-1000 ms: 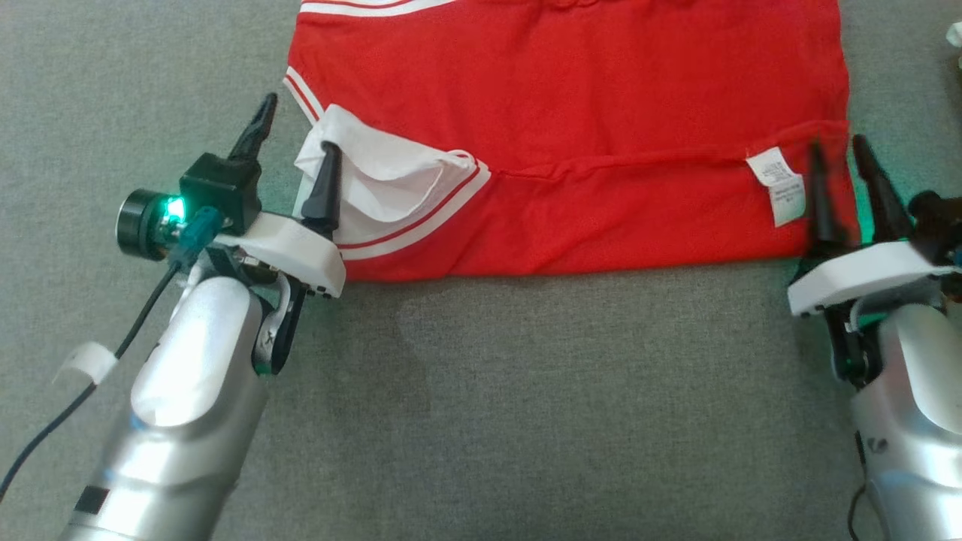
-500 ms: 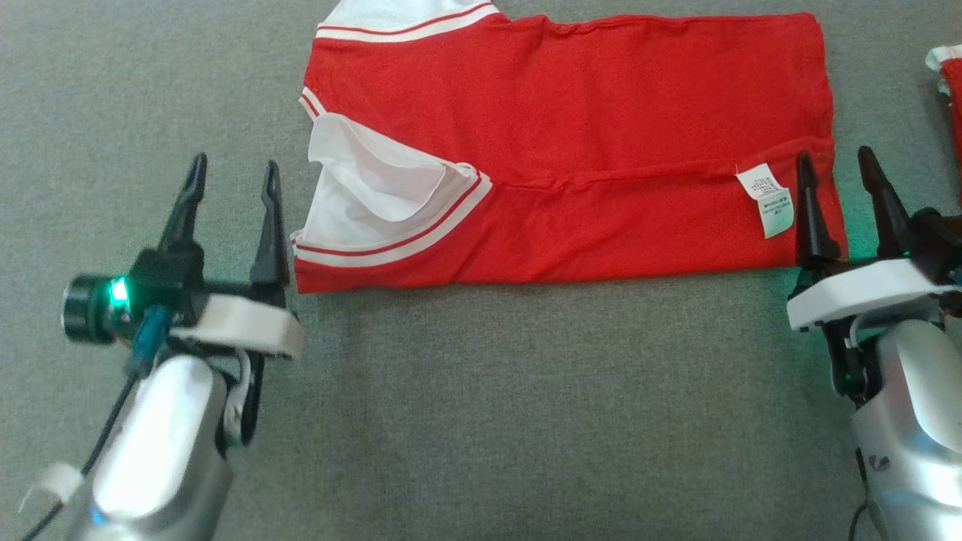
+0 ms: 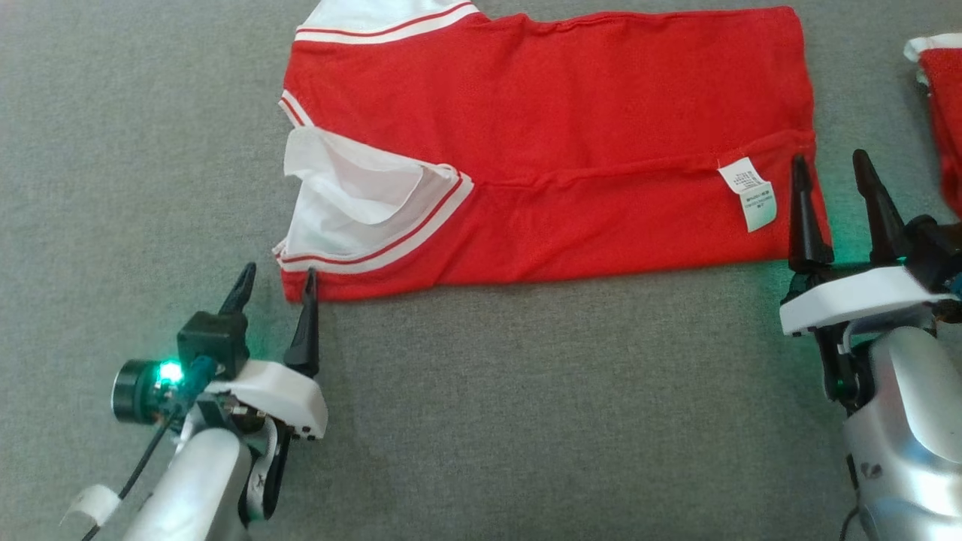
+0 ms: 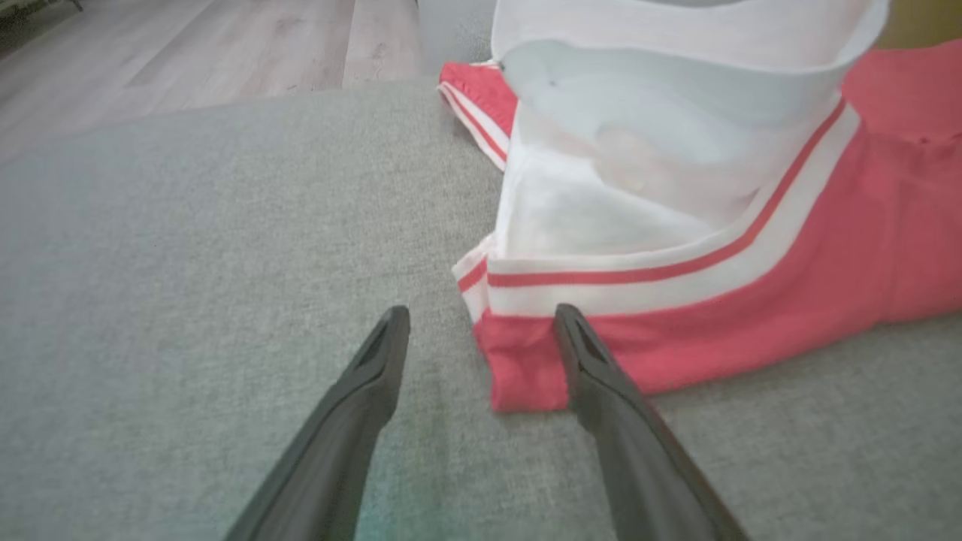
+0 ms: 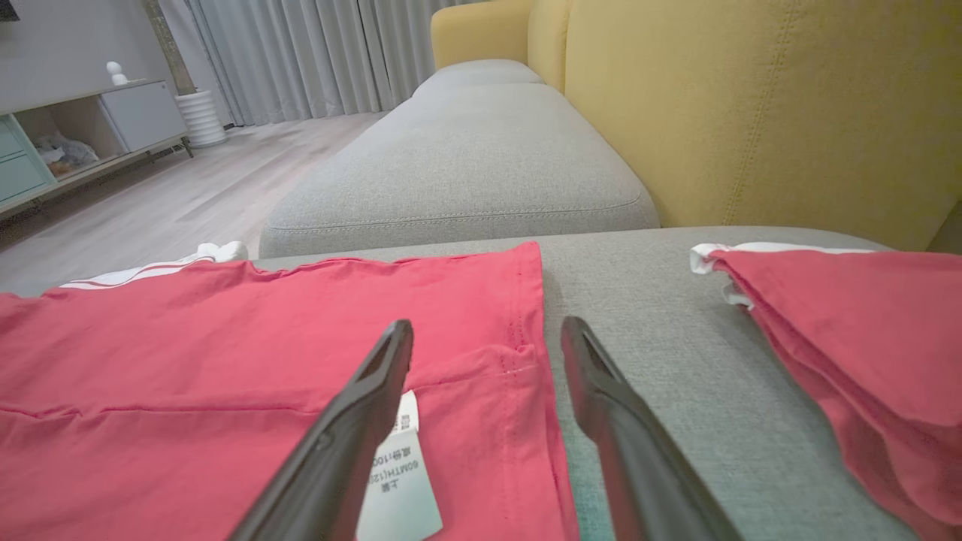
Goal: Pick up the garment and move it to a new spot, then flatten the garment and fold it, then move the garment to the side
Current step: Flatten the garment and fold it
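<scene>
The garment (image 3: 564, 113) is a red top with white striped trim, lying folded and flat on the grey cushion (image 3: 526, 406). Its white sleeve (image 3: 346, 195) bulges open at the left end, and a white label (image 3: 748, 195) lies near the right end. My left gripper (image 3: 279, 272) stands open at the garment's near left corner, its right finger touching the hem there (image 4: 526, 368). My right gripper (image 3: 829, 158) is open astride the garment's right edge (image 5: 526, 361), with one finger over the red cloth and the other over the cushion. Neither gripper holds anything.
A second red garment (image 3: 943, 105) lies at the far right, close to my right gripper (image 5: 487, 324). A yellow sofa back (image 5: 751, 113) rises behind it. Another grey cushion (image 5: 466, 165) continues beyond, with wooden floor (image 4: 188, 52) past the left edge.
My left gripper has drawn back off the white sleeve to the near left corner. The right gripper's fingers have spread apart at the right edge. The head camera has shifted.
</scene>
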### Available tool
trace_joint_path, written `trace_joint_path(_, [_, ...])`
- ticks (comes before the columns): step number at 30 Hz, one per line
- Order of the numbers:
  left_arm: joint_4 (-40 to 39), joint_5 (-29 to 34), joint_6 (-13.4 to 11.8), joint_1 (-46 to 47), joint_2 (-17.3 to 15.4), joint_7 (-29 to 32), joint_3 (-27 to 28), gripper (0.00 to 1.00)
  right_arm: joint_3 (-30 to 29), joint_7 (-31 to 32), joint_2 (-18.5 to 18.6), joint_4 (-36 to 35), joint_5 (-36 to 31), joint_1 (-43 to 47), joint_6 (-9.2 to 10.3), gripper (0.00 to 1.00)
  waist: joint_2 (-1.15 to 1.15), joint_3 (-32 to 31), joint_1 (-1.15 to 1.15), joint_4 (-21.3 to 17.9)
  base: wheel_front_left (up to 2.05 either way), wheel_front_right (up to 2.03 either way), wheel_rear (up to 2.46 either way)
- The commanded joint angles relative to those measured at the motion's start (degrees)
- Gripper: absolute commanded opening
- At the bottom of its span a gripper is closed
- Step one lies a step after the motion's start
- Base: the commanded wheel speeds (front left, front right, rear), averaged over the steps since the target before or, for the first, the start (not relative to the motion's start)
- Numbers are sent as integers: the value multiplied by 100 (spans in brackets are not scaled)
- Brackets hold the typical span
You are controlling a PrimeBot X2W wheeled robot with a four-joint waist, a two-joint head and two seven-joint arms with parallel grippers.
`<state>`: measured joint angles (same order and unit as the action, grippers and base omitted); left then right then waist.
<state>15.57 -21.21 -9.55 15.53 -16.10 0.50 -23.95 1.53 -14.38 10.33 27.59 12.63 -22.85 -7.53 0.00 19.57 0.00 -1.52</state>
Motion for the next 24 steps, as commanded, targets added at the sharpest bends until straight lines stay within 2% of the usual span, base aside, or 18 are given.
trace_joint_path(1, [-86,-82,8,59,-87,43,227,100,90,-62,12,-175,39,42,4,100,0,-8,0,-16,0,0,0])
trace_joint_path(3, [3,-168,65,29,-74,154,203,100,55,-62,21,-164,45,73,4,100,0,-28,0,-28,0,0,0])
trace_joint_path(4, [24,-232,102,7,-54,205,197,92,36,-62,22,-151,45,93,4,100,0,-42,0,-30,0,0,0])
trace_joint_path(6, [23,-356,190,-47,-23,287,181,43,-3,-62,4,-96,63,137,4,100,0,-76,0,-29,0,0,0])
trace_joint_path(7, [-8,-421,221,-77,0,298,187,31,-19,-62,-9,-52,83,157,4,100,0,-93,0,-25,0,0,0])
trace_joint_path(8, [-51,-472,239,-104,21,295,195,12,-37,-62,-20,4,114,173,4,100,0,-110,0,-15,0,0,0])
trace_joint_path(9, [-51,-472,239,-104,21,295,195,12,-37,-62,-20,4,114,173,4,100,0,-110,0,-15,0,0,0])
trace_joint_path(10, [-98,-504,254,-128,32,280,199,0,-69,-62,-30,74,154,186,4,100,0,-128,0,0,0,0,0])
trace_joint_path(17, [-421,-583,274,-236,16,121,235,0,-185,-62,20,765,209,169,4,100,0,-231,0,129,0,0,0])
trace_joint_path(24, [-625,-667,283,-314,0,10,277,0,31,-27,56,1331,326,88,4,100,0,-280,0,201,0,0,0])
